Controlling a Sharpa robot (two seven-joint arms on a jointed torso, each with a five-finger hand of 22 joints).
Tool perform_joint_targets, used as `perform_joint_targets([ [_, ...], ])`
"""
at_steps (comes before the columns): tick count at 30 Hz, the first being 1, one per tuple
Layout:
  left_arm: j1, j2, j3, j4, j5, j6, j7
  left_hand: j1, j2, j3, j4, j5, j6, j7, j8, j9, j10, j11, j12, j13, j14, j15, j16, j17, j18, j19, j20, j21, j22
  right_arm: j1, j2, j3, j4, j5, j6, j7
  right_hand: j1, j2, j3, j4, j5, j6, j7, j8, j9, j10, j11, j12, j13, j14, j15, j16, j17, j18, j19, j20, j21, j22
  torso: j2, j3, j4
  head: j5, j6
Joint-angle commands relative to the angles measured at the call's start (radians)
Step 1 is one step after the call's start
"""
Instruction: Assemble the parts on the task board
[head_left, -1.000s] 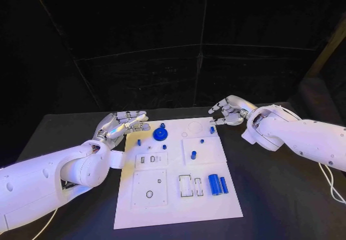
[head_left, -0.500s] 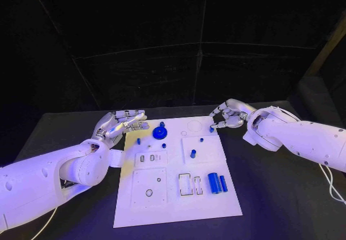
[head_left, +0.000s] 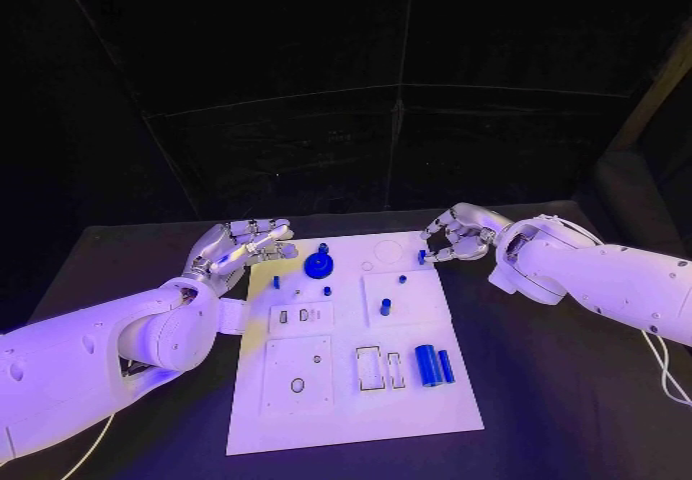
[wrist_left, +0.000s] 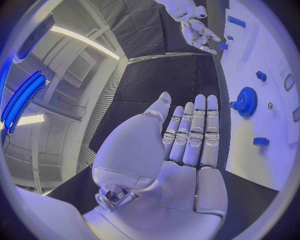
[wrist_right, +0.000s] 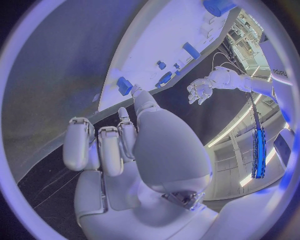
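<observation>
Nearest the robot, two blue cylinders (head_left: 434, 366) lie loose on the task board (head_left: 353, 400), waiting. Farther up, a blue gear (head_left: 319, 265) sits just beside the left hand (head_left: 235, 249), which hovers over the board's far left corner with fingers (wrist_left: 195, 131) straight, together and empty. At the far right corner the right hand (head_left: 462, 238) curls over a small blue peg (head_left: 423, 257) (contact unclear). It should probably pinch the peg squarely before lifting, keeping it upright.
</observation>
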Motion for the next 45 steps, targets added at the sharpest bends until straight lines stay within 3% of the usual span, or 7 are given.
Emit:
perform_joint_targets([
  [1,0.001,0.001,0.001,0.000,-0.005,0.013,0.010,0.000,0.011,0.000,-0.007,0.000,0.004,0.003,-0.006,-0.001,0.010,0.000,-0.006,-0.001,0.006,0.000,-0.005,0.001,0.013,0.008,0.000,-0.007,-0.002,-0.004,0.002,0.000,-0.004,-0.022,0.023,-0.005,-0.007,0.003,-0.007,-0.003,0.007,0.005,-0.001,0.006,0.002,-0.003,0.002,-0.003,0.018,0.072,0.006,-0.003,0.093,-0.014,-0.002,0.002,-0.004,0.000,0.000,0.0003,0.0009,-0.003,-0.001],
  [16,0.001,0.002,0.001,-0.001,-0.005,0.013,0.010,0.000,0.011,0.000,-0.007,0.000,0.004,0.003,-0.006,-0.001,0.010,0.000,-0.006,-0.001,0.006,0.000,-0.005,0.001,0.013,0.008,0.000,-0.007,-0.002,-0.017,0.018,0.000,-0.020,-0.033,0.028,-0.016,-0.011,0.019,-0.009,-0.009,0.007,0.030,-0.007,0.022,0.006,0.008,-0.003,0.009,0.033,0.074,0.002,0.001,0.102,-0.016,0.005,-0.001,0.000,0.010,0.000,0.0000,0.0003,-0.001,-0.005],
  [29,0.001,0.002,0.001,-0.001,-0.005,0.014,0.010,0.000,0.011,0.000,-0.007,0.000,0.004,0.003,-0.006,-0.001,0.010,0.000,-0.006,-0.001,0.006,0.000,-0.005,0.001,0.013,0.008,0.000,-0.007,-0.002,-0.019,0.040,0.000,-0.042,-0.040,0.026,-0.021,-0.007,0.067,0.017,-0.025,-0.043,0.081,-0.017,0.041,0.005,0.024,-0.012,0.024,0.054,0.077,-0.005,0.005,0.113,-0.019,0.016,-0.008,0.006,0.028,0.000,-0.0001,0.0003,-0.001,-0.011],
  [45,0.001,0.000,0.001,-0.001,-0.005,0.014,0.009,0.000,0.011,0.000,-0.007,0.000,0.004,0.003,-0.006,-0.001,0.010,0.000,-0.006,-0.001,0.006,0.000,-0.005,0.001,0.013,0.008,0.000,-0.007,-0.002,-0.019,0.048,0.000,-0.046,-0.052,0.031,-0.023,-0.005,0.082,0.040,-0.038,-0.053,0.120,-0.028,0.047,0.003,0.031,-0.022,0.031,0.064,0.078,-0.013,0.007,0.119,-0.020,0.018,-0.014,0.008,0.032,0.000,0.0003,-0.0003,-0.003,-0.012],
])
